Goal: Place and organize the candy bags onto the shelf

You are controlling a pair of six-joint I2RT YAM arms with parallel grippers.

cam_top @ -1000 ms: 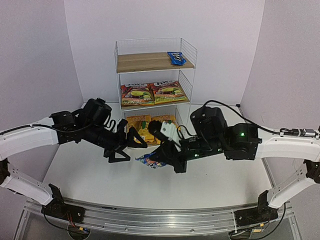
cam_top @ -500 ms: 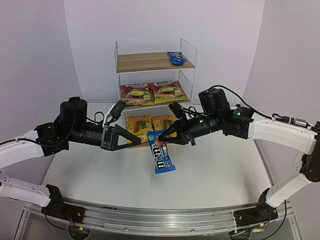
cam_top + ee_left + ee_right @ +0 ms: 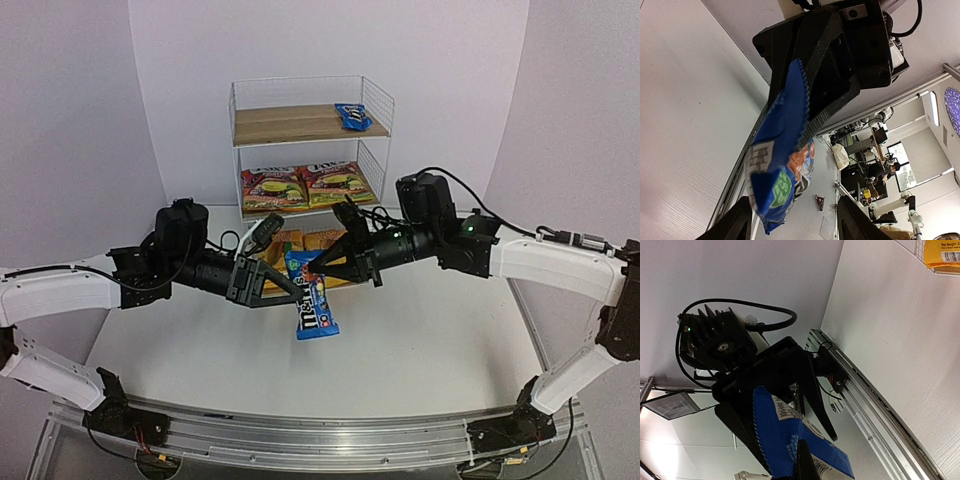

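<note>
The right hand (image 3: 315, 268) is pinched shut on the top serrated edge of a blue packet (image 3: 312, 308), which hangs down from it in the air above the table (image 3: 430, 340), its lower end free. The left wrist view shows the black fingers clamped on that edge from both sides.

The left hand (image 3: 285, 285) faces it from the other side, its jaws spread wide. Its fingers (image 3: 730, 225) stand to either side of the packet (image 3: 782, 165) without touching it. In the right wrist view, too, the packet's (image 3: 790, 440) edge lies between those open fingers.

Behind both hands stands the shelf (image 3: 232, 120). A second packet (image 3: 352, 117) lies at the right end of its top board. Two red bags (image 3: 273, 188) stand side by side on the middle board. Two yellow bags (image 3: 322, 239) sit on the bottom board, partly hidden by the hands.
</note>
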